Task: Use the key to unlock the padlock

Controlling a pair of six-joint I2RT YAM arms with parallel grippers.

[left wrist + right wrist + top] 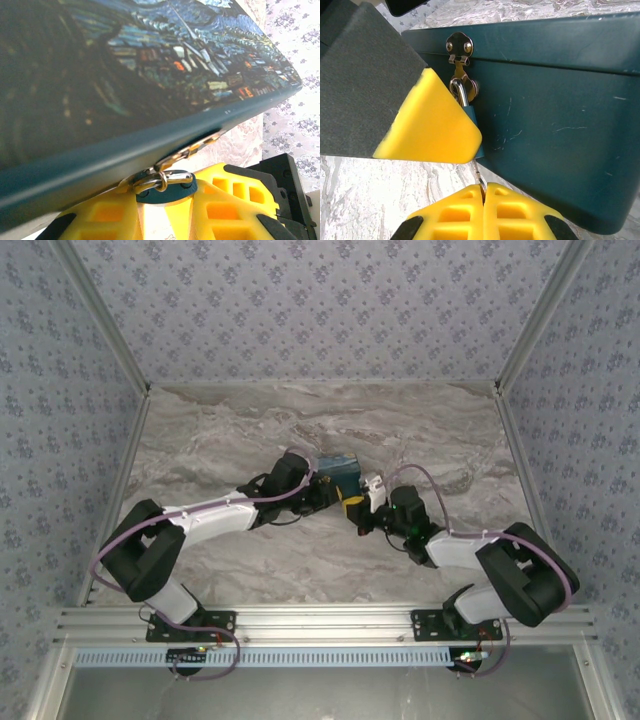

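Left gripper point(167, 198): jaws narrowed onto the padlock point(472, 120), teal body pinched between the yellow fingers. In the right wrist view one finger point(427, 122) covers the lock's 9 o'clock side and hides most of the body.

Right gripper point(483, 201): jaws fully closed on the key point(478, 176). Thin blade points toward 12 o'clock, up to the underside of the lock. Can't tell how deep it sits.

Padlock hangs by its shackle point(460, 94) from the hasp point(459, 47) on the side of the dark-teal box point(560, 100).

Top view: box mid-worktop point(230, 430). Left arm reaches in from 8 o'clock, right arm from 4 o'clock, and the tips nearly meet at the box's 6 o'clock face.
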